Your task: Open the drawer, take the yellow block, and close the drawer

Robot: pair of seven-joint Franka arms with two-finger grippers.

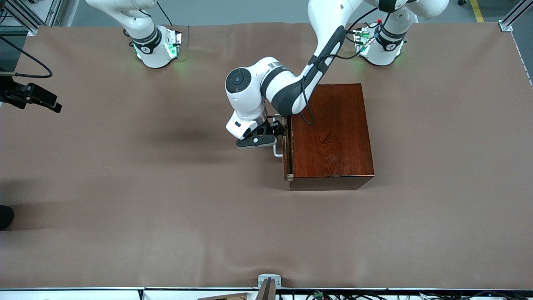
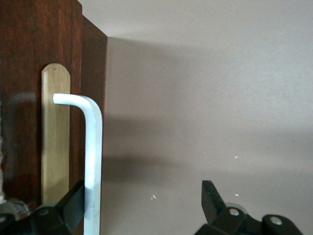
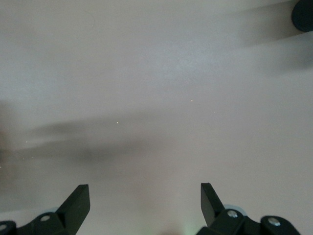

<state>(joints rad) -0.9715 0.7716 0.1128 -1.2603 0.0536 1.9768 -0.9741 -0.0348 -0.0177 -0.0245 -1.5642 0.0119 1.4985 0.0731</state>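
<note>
With the drawer barely ajar, the left gripper stands spread around its white handle, needing to clamp and pull, while the right gripper waits wide apart over the table.

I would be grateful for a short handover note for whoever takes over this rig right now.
Left gripper: open at the drawer's white handle, which stands between the fingers next to one of them; no grip closed yet.
Right gripper: open over bare table, holding nothing; that arm waits.
Drawer: in the dark wooden box toward the left arm's end of the table, slightly ajar at most.
Yellow block: not visible in any view.
Done: the left gripper has reached the handle.
Left: grip the handle, pull the drawer out, take the block, close the drawer.
</note>
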